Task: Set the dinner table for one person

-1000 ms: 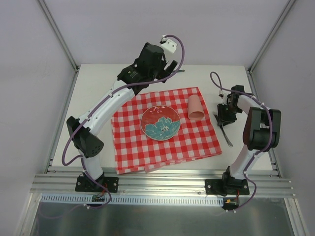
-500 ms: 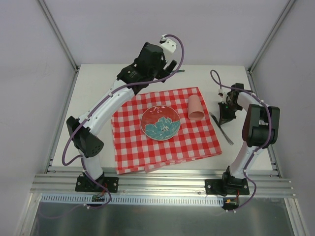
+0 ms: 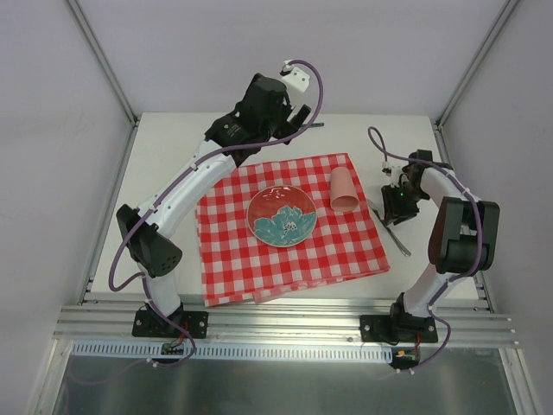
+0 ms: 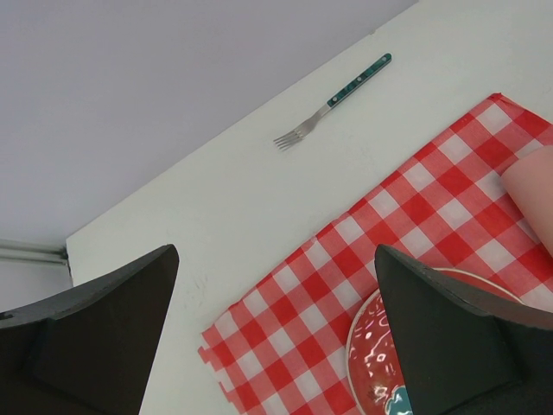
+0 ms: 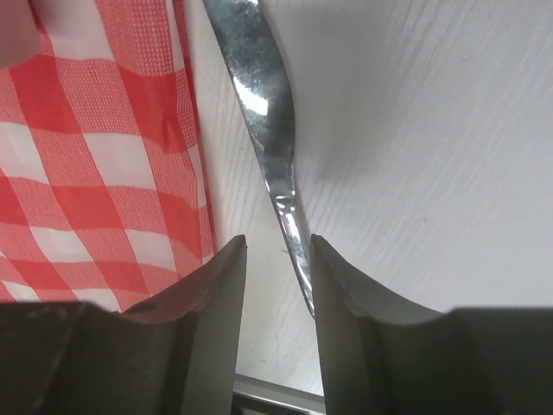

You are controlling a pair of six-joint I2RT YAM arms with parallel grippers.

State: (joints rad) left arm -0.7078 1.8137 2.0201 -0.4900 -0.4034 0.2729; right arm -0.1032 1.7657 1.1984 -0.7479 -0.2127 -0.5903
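The off-white dinner table [image 3: 164, 164] holds a red-and-white checked cloth [image 3: 259, 259] with a red plate with a teal flower [image 3: 282, 215] and a pink cup [image 3: 344, 191] lying on its side. A silver utensil [image 3: 397, 238] lies on the table just right of the cloth. My right gripper [image 3: 397, 207] is low over its middle. In the right wrist view the fingers [image 5: 276, 240] stand narrowly apart astride the utensil [image 5: 268, 104], which touches the right finger. My left gripper [image 3: 298, 117] is open and empty above the back of the table.
A fork with a teal handle [image 4: 333, 102] lies on the bare table near the back edge, beyond the cloth; it also shows in the top view [image 3: 315, 124]. The cloth's back left corner [image 4: 233, 346] and the plate's rim [image 4: 363, 337] lie below the left gripper [image 4: 276, 259].
The right arm's elbow has swung to the right and its gripper has turned a little over the utensil. The left arm has not moved.
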